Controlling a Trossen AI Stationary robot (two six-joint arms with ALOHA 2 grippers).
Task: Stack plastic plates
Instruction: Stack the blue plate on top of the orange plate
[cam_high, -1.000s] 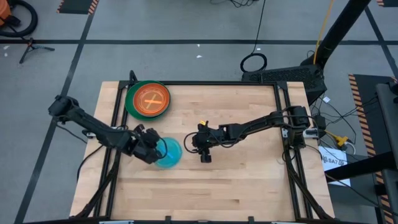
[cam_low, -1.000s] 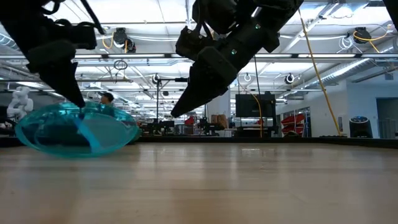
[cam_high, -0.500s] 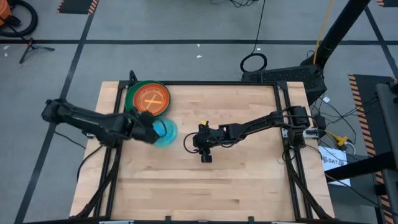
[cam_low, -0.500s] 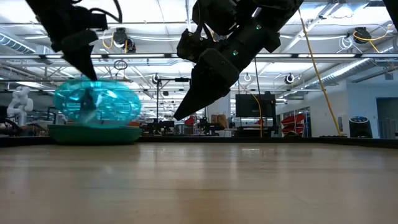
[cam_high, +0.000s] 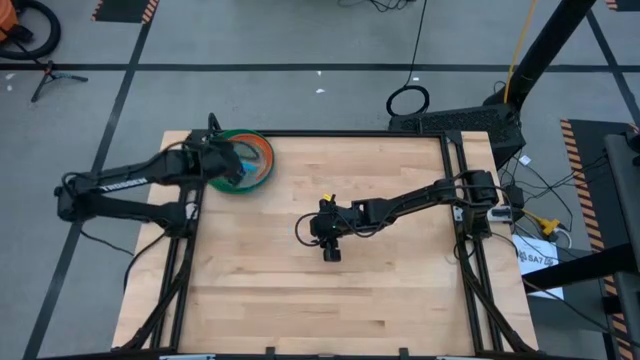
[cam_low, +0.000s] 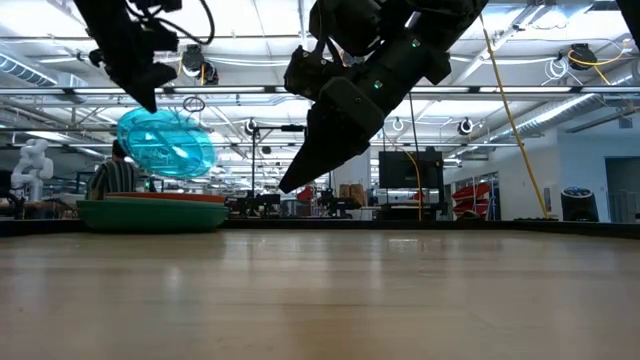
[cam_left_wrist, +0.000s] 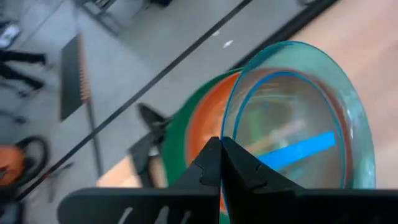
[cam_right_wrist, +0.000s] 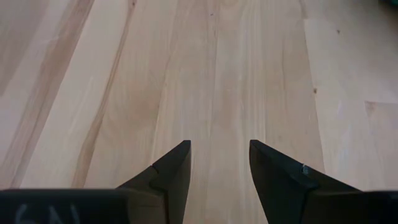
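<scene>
My left gripper (cam_high: 232, 166) is shut on a small cyan blue plate (cam_left_wrist: 298, 118), holding it in the air over the stack at the table's far left corner. That stack is a translucent orange plate (cam_left_wrist: 204, 127) lying inside a dark green plate (cam_low: 150, 214), which rests flat on the table. In the low view the cyan plate (cam_low: 165, 143) hangs tilted above the stack without touching it. My right gripper (cam_right_wrist: 219, 155) is open over bare wood near the table's middle (cam_high: 327, 245), pointing down. My left gripper pinches the cyan plate's rim (cam_left_wrist: 231, 134) between its two shut fingers, at the edge nearest the wrist. The fingers come from above, slanting down. The plate is lifted clear and tilted, and it hangs below the fingers (cam_low: 140, 85) over the stack.
Bare wooden tabletop (cam_high: 380, 290) spreads over the middle, near and right parts. A dark frame runs along the table's edges (cam_high: 350, 134). Cables and a stand lie on the floor beyond the far edge. A person shows far off in the room (cam_low: 115, 175).
My left gripper has carried the cyan plate from the table's left-middle up and toward the far left corner. The plate, which was low by the table and tilted, is now lifted clear above the green and orange stack. The right arm kept still.
</scene>
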